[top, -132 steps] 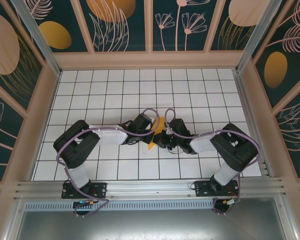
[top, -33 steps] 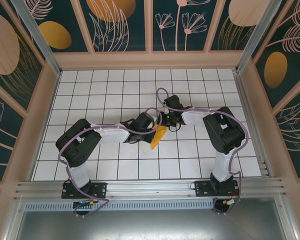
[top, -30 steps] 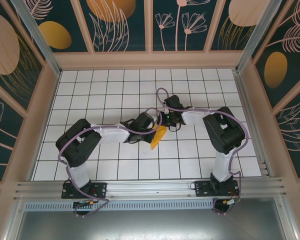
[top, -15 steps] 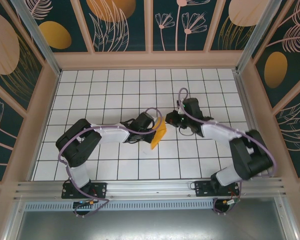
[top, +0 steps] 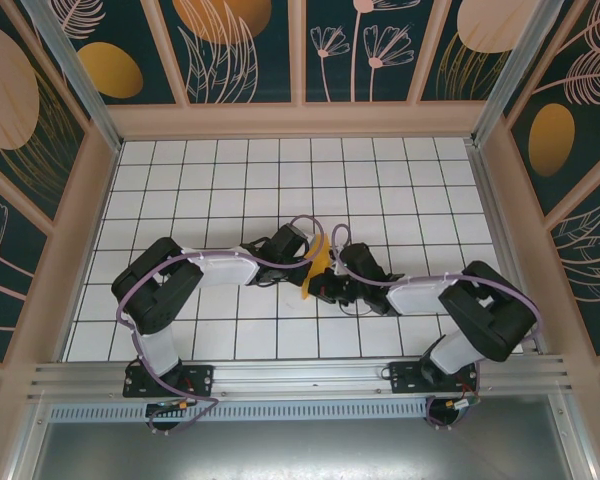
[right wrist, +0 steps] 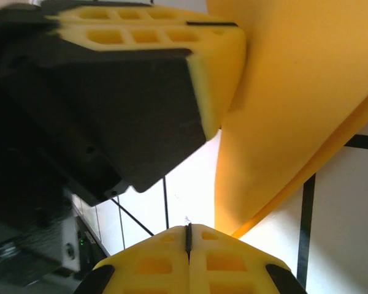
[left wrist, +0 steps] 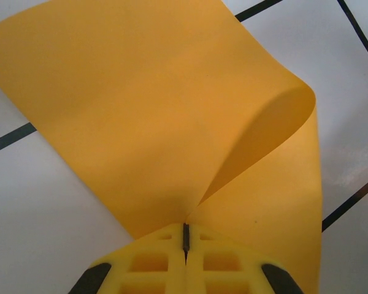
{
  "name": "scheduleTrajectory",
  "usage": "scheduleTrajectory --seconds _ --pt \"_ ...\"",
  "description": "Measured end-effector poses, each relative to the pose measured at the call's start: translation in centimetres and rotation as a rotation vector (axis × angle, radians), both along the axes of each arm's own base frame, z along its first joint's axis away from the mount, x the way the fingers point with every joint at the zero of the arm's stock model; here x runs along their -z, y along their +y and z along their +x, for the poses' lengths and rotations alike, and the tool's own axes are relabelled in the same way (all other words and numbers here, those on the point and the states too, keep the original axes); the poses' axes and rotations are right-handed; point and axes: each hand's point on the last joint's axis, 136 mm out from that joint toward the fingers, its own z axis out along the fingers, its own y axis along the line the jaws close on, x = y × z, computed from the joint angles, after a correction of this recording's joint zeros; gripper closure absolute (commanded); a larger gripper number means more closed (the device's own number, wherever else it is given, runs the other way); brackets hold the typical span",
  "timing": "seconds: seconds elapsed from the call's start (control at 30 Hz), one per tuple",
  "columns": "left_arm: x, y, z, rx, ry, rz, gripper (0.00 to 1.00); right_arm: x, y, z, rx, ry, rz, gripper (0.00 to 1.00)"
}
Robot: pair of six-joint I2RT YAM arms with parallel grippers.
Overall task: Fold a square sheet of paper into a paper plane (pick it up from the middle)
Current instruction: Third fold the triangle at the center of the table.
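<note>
The square sheet of paper point(top: 319, 266) is orange-yellow and stands bent over on itself near the middle of the white grid table. My left gripper point(top: 307, 256) is shut on it. In the left wrist view the sheet point(left wrist: 153, 110) curls up from the pinched yellow fingertips, with the left gripper point(left wrist: 185, 231) clamped at its near edge. My right gripper point(top: 328, 291) sits just in front of the sheet, shut and holding nothing. In the right wrist view the right gripper point(right wrist: 187, 234) has its tips together on bare tile, the sheet point(right wrist: 288, 110) to its right. The paper plane is still just this bent sheet.
The left gripper's yellow fingers point(right wrist: 214, 67) and black body sit close beside the right gripper. Wooden walls with dark leafy wallpaper point(top: 245, 50) enclose the table point(top: 180, 190). An aluminium rail point(top: 300, 375) runs along the near edge.
The right arm swung from the far side of the sheet round to its near side and now lies low in front of it. The left gripper and the sheet stayed in place.
</note>
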Motion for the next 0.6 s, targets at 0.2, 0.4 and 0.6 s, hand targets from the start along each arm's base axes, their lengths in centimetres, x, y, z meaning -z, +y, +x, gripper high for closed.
scheduleTrajectory --seconds 0.2,0.4,0.6 --pt "0.0 0.0 0.0 0.000 0.001 -0.001 1.00 0.6 0.6 0.1 -0.009 0.025 0.002 1.00" --pt "0.0 0.0 0.0 0.002 0.002 -0.002 1.00 0.7 0.9 0.1 -0.011 0.030 0.005 1.00" --pt "0.0 -0.1 0.0 0.002 0.002 -0.002 1.00 1.8 0.9 0.1 -0.011 0.053 -0.018 1.00"
